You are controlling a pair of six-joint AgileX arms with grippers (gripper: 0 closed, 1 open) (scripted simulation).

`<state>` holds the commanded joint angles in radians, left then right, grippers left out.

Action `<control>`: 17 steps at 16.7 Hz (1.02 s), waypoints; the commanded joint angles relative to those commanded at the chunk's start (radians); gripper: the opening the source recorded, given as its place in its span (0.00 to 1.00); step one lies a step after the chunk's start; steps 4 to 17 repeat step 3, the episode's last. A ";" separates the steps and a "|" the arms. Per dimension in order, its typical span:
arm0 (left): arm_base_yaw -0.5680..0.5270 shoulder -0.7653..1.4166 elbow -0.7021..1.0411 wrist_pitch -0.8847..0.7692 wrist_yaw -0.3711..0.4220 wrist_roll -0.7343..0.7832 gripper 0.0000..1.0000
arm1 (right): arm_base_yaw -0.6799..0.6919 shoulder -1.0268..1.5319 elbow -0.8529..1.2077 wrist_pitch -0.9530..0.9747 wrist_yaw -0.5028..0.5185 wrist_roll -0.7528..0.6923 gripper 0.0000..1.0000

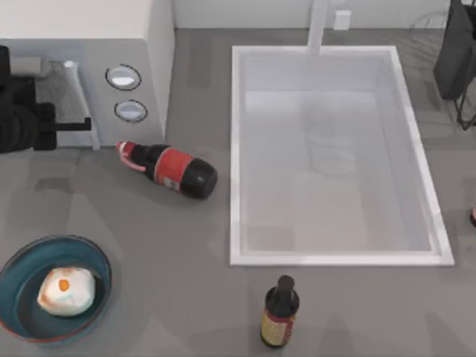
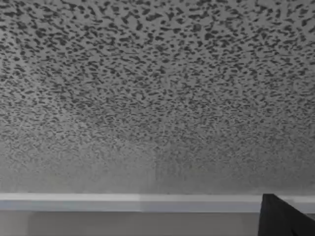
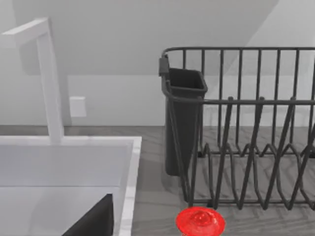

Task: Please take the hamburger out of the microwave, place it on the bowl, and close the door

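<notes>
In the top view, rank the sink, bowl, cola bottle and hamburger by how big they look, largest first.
1. Sink, by far the largest.
2. Bowl.
3. Cola bottle, lying on its side; almost as long as the bowl is wide but far narrower.
4. Hamburger, sitting in the bowl.

The left arm (image 1: 18, 111), at nine o'clock in the top view, is matte black and blocky, with ribbed, stacked segments and a thin black bar projecting from it. The dish rack's caddy (image 1: 455, 52), at two o'clock, is a plain black slab.
</notes>
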<state>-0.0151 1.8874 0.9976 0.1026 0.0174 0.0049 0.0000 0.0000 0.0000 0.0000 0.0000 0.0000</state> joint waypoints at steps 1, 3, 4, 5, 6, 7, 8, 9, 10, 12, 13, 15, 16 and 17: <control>-0.001 0.021 0.022 -0.002 0.000 0.000 0.00 | 0.000 0.000 0.000 0.000 0.000 0.000 1.00; -0.001 0.033 0.034 -0.004 0.000 0.000 0.00 | 0.000 0.000 0.000 0.000 0.000 0.000 1.00; -0.001 0.033 0.034 -0.004 0.000 0.000 0.00 | 0.000 0.000 0.000 0.000 0.000 0.000 1.00; -0.001 0.033 0.034 -0.004 0.000 0.000 0.00 | 0.000 0.000 0.000 0.000 0.000 0.000 1.00; -0.001 0.033 0.034 -0.004 0.000 0.000 0.00 | 0.000 0.000 0.000 0.000 0.000 0.000 1.00; -0.001 0.033 0.034 -0.004 0.000 0.000 0.00 | 0.000 0.000 0.000 0.000 0.000 0.000 1.00; -0.001 0.033 0.034 -0.004 0.000 0.000 0.00 | 0.000 0.000 0.000 0.000 0.000 0.000 1.00; -0.001 0.033 0.034 -0.004 0.000 0.000 0.00 | 0.000 0.000 0.000 0.000 0.000 0.000 1.00; -0.001 0.033 0.034 -0.004 0.000 0.000 0.00 | 0.000 0.000 0.000 0.000 0.000 0.000 1.00; -0.001 0.033 0.034 -0.004 0.000 0.000 0.00 | 0.000 0.000 0.000 0.000 0.000 0.000 1.00; -0.001 0.033 0.034 -0.004 0.000 0.000 0.00 | 0.000 0.000 0.000 0.000 0.000 0.000 1.00; -0.001 0.033 0.034 -0.004 0.000 0.000 0.00 | 0.000 0.000 0.000 0.000 0.000 0.000 1.00; -0.001 0.033 0.034 -0.004 0.000 0.000 0.00 | 0.000 0.000 0.000 0.000 0.000 0.000 1.00; -0.001 0.033 0.034 -0.004 0.000 0.000 0.00 | 0.000 0.000 0.000 0.000 0.000 0.000 1.00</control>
